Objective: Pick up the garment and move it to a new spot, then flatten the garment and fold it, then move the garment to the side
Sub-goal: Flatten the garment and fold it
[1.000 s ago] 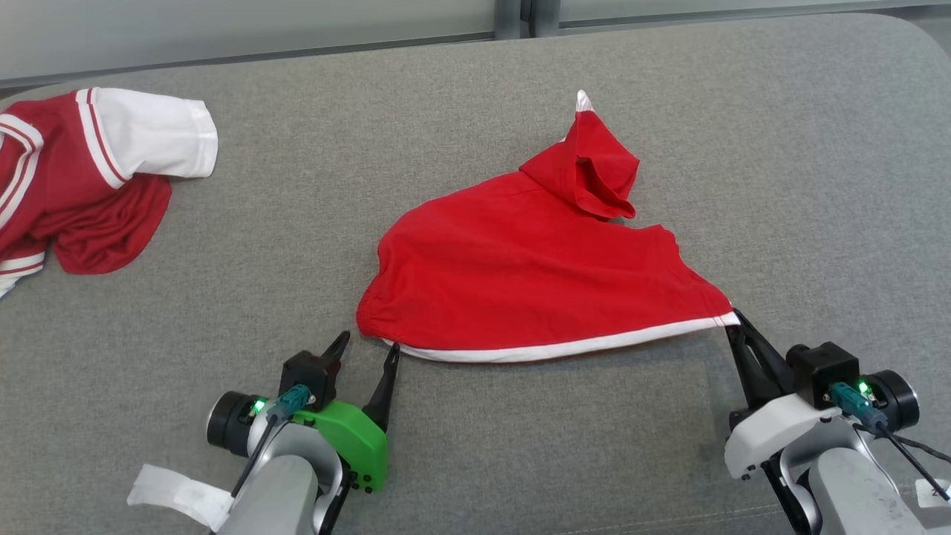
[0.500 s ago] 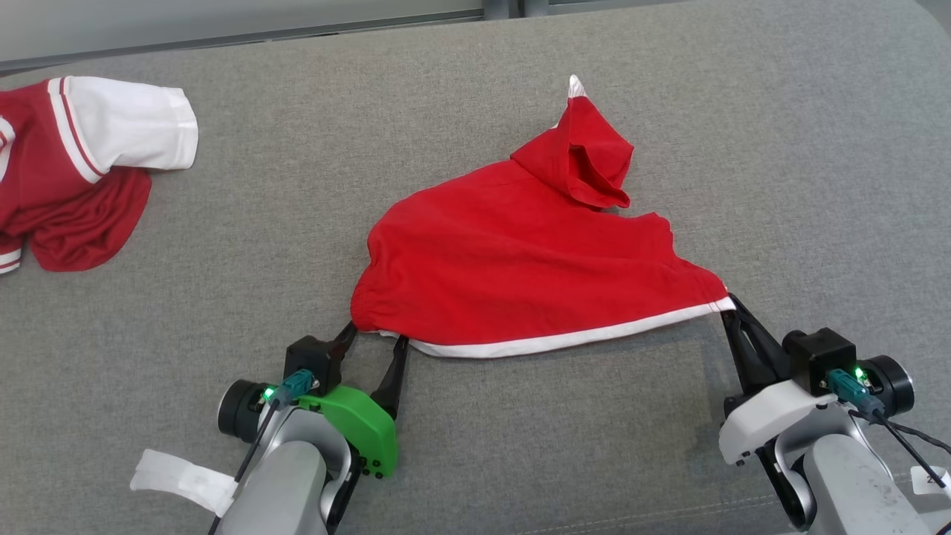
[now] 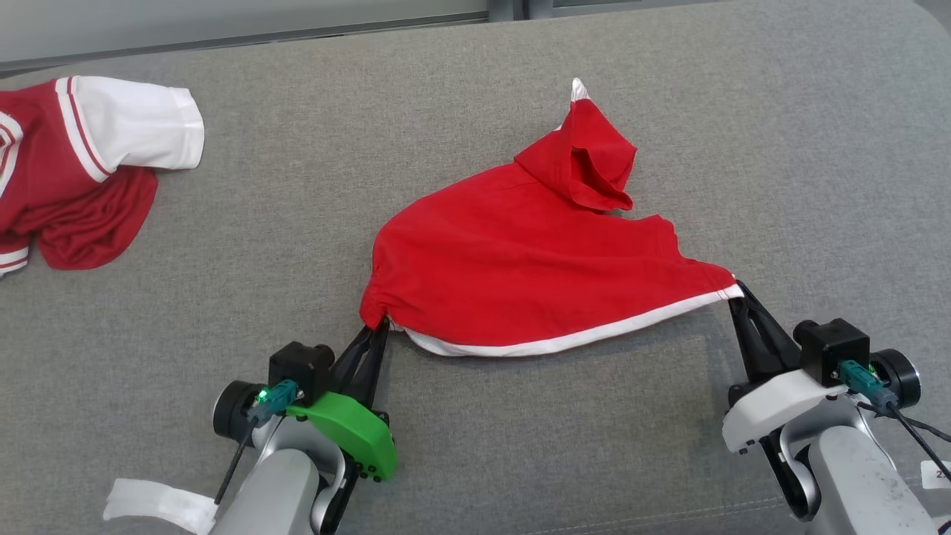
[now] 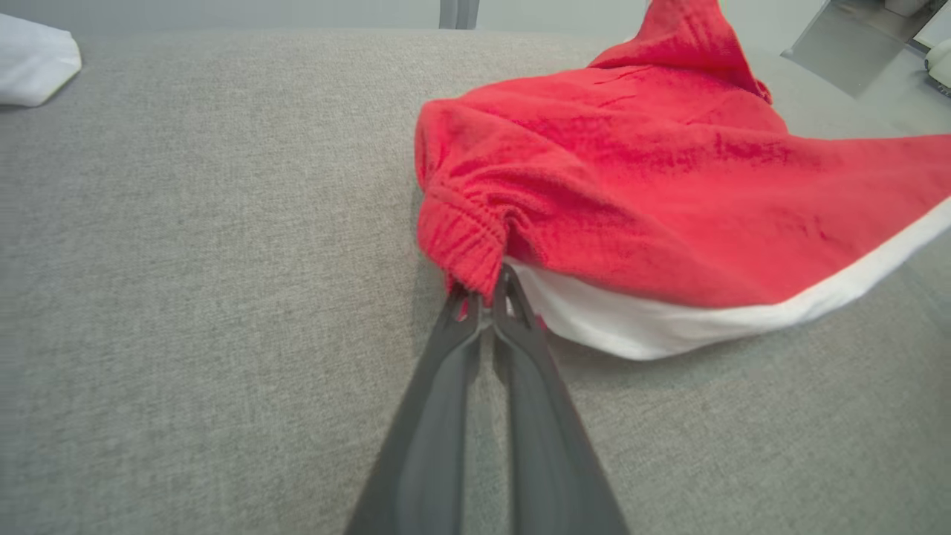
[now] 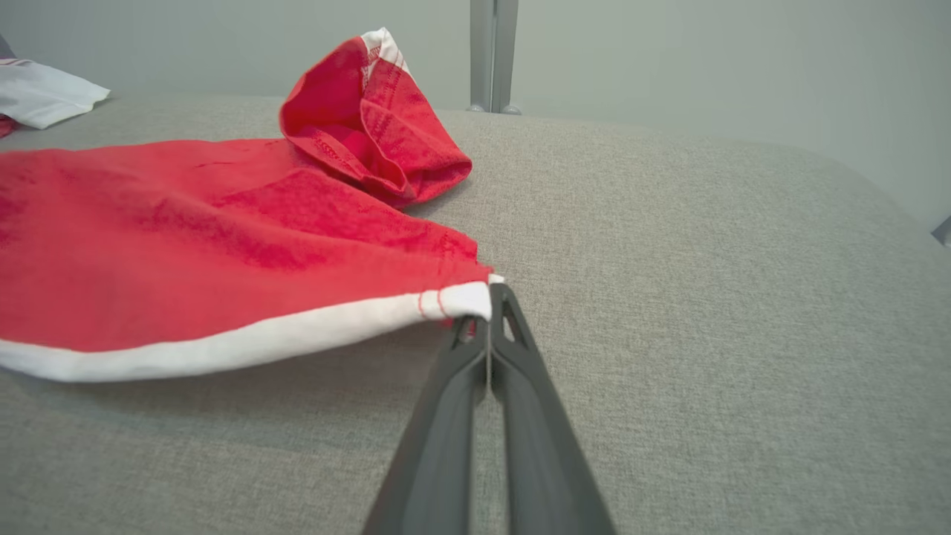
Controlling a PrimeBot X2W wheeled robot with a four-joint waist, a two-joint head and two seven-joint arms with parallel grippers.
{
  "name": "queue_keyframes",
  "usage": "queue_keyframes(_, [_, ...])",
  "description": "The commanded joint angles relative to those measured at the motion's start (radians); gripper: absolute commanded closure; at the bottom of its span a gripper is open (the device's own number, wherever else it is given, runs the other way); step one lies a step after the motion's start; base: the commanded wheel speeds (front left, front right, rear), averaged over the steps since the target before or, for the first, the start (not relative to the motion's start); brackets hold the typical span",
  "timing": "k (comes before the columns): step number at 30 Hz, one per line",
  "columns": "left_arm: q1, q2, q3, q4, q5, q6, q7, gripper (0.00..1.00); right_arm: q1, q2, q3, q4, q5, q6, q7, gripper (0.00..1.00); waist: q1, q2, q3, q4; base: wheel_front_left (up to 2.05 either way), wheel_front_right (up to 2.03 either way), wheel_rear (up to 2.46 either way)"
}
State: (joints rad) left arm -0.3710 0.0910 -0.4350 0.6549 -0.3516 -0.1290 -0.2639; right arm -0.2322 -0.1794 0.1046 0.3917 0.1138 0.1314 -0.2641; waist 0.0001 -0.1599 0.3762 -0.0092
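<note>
On the grey woven bench (image 3: pixel 223 245), our left jaws pinch the gathered, ribbed corner of the soft red garment (image 3: pixel 535 267) while our right jaws pinch its white-banded corner, the hem stretched between them.

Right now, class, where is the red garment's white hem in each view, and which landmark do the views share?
Head view: hem low centre, stretched between left gripper and right gripper.
Left wrist view: hem at right, running from the left gripper to the right edge.
Right wrist view: hem at left, running from the left edge to the right gripper.
Shared landmark: the upright red peak of the garment.
</note>
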Motion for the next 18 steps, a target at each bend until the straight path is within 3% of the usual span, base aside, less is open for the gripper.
queue_keyframes(1, [0.02,0.012,0.01,-0.026,-0.007,-0.002,-0.001,1.0,0.001,0.0,-0.006,-0.008,0.012,-0.001,-0.001,1.0,-0.0001,-0.0001,-0.007,0.006,0.0,0.0,0.0])
queue_keyframes(11, [0.056,0.035,0.073,-0.209,-0.04,-0.002,-0.001,1.0,0.003,-0.001,-0.014,-0.083,0.056,-0.001,-0.001,1.0,-0.0001,-0.0001,-0.05,0.014,0.0,0.0,0.0])
queue_keyframes(18, [0.054,0.049,0.105,-0.388,-0.082,-0.002,-0.001,1.0,-0.016,-0.019,-0.02,-0.219,0.097,-0.001,-0.001,1.0,-0.0001,-0.0001,-0.113,0.007,0.0,0.0,0.0])
